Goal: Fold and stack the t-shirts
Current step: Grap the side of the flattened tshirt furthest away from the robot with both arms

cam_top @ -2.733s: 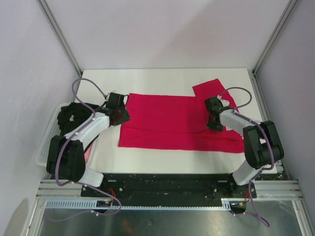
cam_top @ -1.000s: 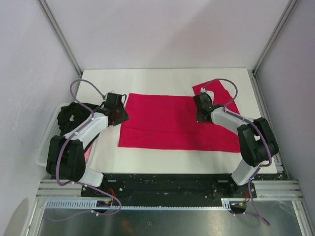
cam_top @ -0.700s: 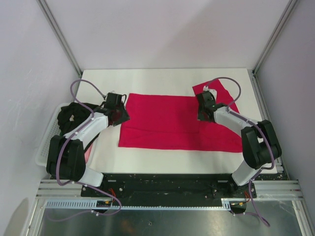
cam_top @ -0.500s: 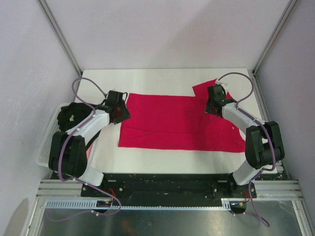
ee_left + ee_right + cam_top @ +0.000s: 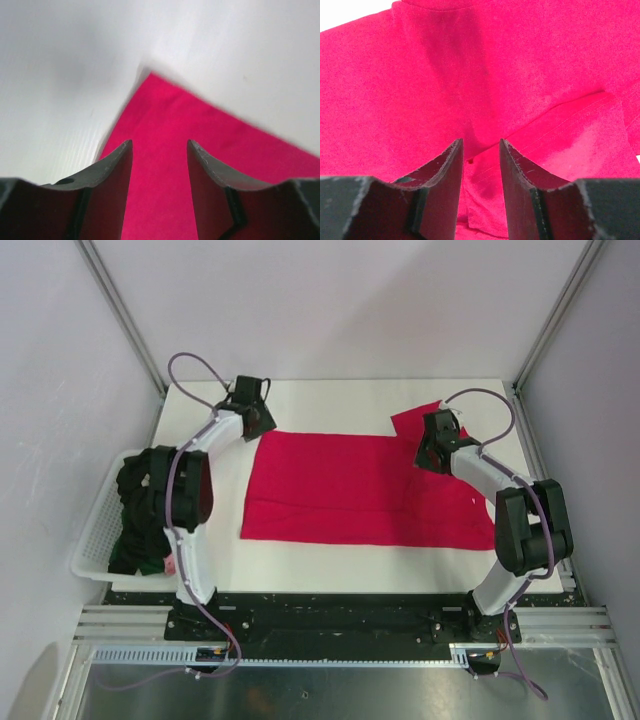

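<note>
While the red shirt (image 5: 350, 490) is lying flat across the middle of the table (image 5: 330, 400), with a long fold running along its near edge, both arms are reaching over its far side. The left gripper (image 5: 160, 145) is hovering over the far left corner (image 5: 151, 75), its jaws standing apart with nothing between them but the cloth below. The right gripper (image 5: 481, 142) is hanging over the right shoulder area, where the sleeve (image 5: 418, 420) is sticking out toward the back. Its jaws are also parted, straddling a stitched seam (image 5: 555, 107) without pinching it. A dark shirt (image 5: 140, 495) and a scrap of pink shirt (image 5: 172, 565) are waiting in the basket (image 5: 88, 562) at the left.

Judging by this layout, the step in hand is taking hold of the far edge to bring it over toward the near one. Doing that well is probably calling for the left jaws to be coming down squarely over the corner, catching every layer there rather than only the top one. The right side is looking harder: the sleeve is needing to be tucked or gathered in first, or it is going to be poking out of the finished rectangle. Both ends are wanting to be lifted together and level, since one gripper leading is likely to be dragging the cloth askew.
</note>
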Controlling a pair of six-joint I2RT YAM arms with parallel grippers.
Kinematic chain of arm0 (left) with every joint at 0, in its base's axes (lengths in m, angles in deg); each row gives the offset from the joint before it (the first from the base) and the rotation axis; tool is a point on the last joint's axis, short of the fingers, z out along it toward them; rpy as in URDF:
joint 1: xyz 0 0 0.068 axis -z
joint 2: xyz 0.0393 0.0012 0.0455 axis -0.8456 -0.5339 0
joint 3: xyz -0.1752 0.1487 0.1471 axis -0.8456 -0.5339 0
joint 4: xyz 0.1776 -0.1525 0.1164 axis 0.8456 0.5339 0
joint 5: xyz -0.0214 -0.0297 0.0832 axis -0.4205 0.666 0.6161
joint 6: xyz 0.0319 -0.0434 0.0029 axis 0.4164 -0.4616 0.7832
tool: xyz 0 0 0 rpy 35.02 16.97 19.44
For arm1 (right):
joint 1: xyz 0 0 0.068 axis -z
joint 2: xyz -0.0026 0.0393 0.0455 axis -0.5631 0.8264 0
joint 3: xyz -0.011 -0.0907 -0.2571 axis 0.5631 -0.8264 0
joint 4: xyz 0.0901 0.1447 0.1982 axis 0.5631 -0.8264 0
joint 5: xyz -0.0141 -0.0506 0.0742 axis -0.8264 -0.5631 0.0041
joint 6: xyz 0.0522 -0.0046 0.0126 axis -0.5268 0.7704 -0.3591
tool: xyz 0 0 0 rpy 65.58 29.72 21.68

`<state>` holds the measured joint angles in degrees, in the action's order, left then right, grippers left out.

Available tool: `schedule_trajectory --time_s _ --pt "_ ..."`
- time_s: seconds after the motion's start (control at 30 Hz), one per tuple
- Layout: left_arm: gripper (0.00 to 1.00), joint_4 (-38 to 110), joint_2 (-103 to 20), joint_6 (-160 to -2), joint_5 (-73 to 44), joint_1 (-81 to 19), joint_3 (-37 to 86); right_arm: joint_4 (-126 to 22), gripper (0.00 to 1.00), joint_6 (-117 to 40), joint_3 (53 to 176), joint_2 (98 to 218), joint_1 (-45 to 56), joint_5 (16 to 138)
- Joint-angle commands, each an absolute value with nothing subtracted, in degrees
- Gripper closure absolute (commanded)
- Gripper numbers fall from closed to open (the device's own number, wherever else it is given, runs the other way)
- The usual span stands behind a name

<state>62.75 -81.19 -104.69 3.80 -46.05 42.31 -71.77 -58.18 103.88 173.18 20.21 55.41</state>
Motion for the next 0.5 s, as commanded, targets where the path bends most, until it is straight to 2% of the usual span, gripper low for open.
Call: schedule_trajectory --time_s 0.0,0.23,0.47 --pt "0.48 62.5 -89.9 -102.1 6.2 -47.5 53.2 -69.1 0.6 -58.4 106.1 172.8 21.1 56.4" --pt "0.5 62.8 -100.5 -102.4 4.7 -49.7 64.3 -66.9 0.61 -57.5 106.1 173.1 22.8 58.9" --pt "0.53 62.8 -103.1 -103.0 1.8 -49.8 65.3 -64.3 0.61 -57.8 106.5 174.1 25.2 61.4"
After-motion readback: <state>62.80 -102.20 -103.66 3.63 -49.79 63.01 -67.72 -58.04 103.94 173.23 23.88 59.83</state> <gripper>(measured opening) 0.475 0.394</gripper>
